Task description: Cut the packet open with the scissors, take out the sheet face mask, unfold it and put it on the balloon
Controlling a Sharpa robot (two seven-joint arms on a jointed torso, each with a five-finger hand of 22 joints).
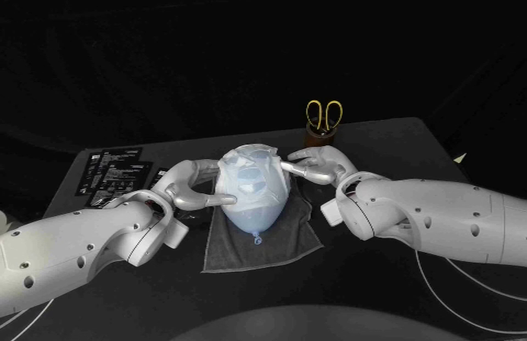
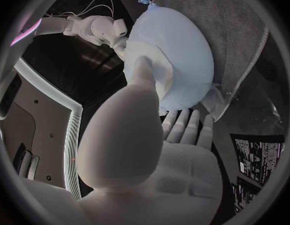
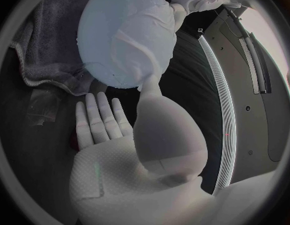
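left hand (image 1: 189,189) and right hand (image 1: 318,166) flank the balloon (image 1: 256,213) at the frame's centre, fingers spread, gripping nothing, a tip of each pressing the sheet mask (image 1: 250,170) draped over it; i judge i'm smoothing it flat, while the grey towel (image 1: 269,248) underneath stops the balloon rolling.

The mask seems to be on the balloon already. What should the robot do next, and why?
Probably smooth the sheet mask flatter against the balloon: the left hand and right hand touch its sides, and it looks wrinkled near the top.
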